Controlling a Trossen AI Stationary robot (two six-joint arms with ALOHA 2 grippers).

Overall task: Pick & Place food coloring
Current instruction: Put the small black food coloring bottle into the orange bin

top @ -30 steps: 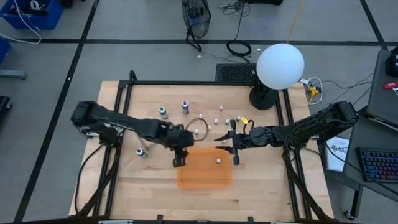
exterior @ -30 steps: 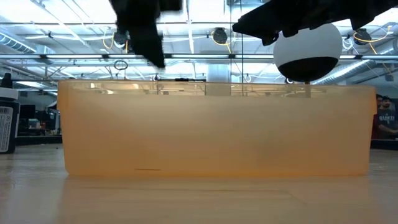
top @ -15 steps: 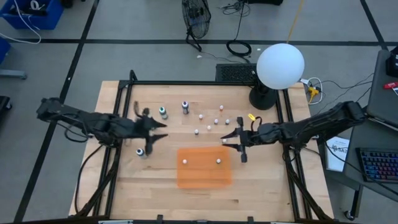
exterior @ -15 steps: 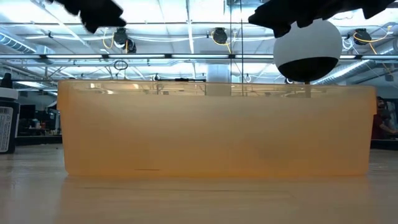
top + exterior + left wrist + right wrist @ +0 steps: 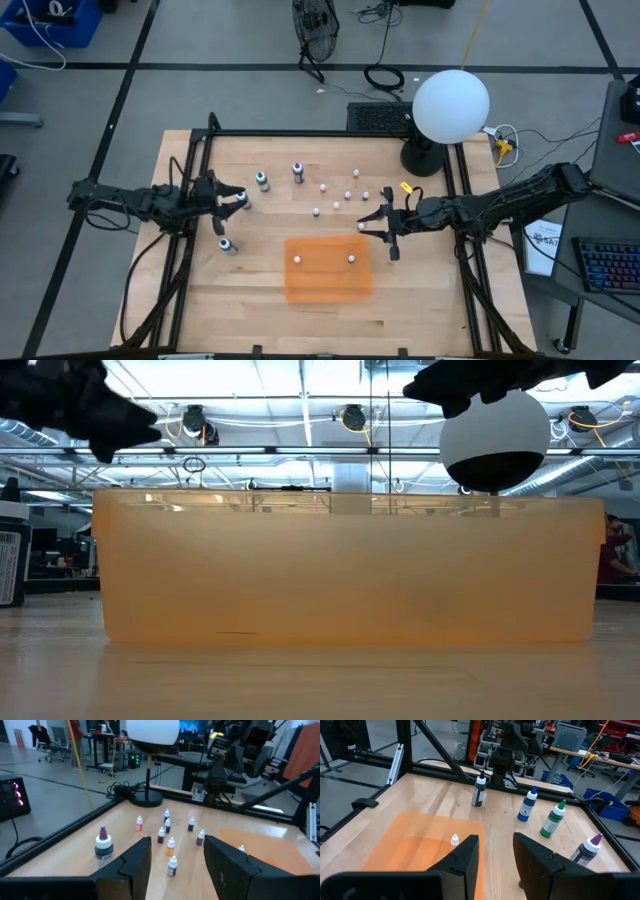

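Observation:
The food coloring is several tiny white-capped bottles (image 5: 336, 203) standing upright in a loose group at mid table, also seen in the left wrist view (image 5: 171, 846). Two more stand in the orange tray (image 5: 328, 290), one at its left (image 5: 297, 259) and one at its right (image 5: 352, 258). My left gripper (image 5: 232, 197) (image 5: 177, 844) is open at the table's left, far from the group. My right gripper (image 5: 383, 222) (image 5: 496, 842) is open beside the tray's far right corner. In the low view the tray's front wall (image 5: 350, 570) hides the bottles.
Larger dropper bottles stand on the table's left half: dark (image 5: 479, 790), blue (image 5: 527, 804), green (image 5: 553, 819) and purple (image 5: 587, 847). A white globe lamp (image 5: 450, 105) stands at the far right. Black frame rails (image 5: 185, 230) border the table. Bare wood lies near the tray.
My left gripper has swung from above the tray's left part toward the table's left edge. A second tiny bottle now shows in the tray where that gripper had been. My right gripper has drawn back a little toward the right edge.

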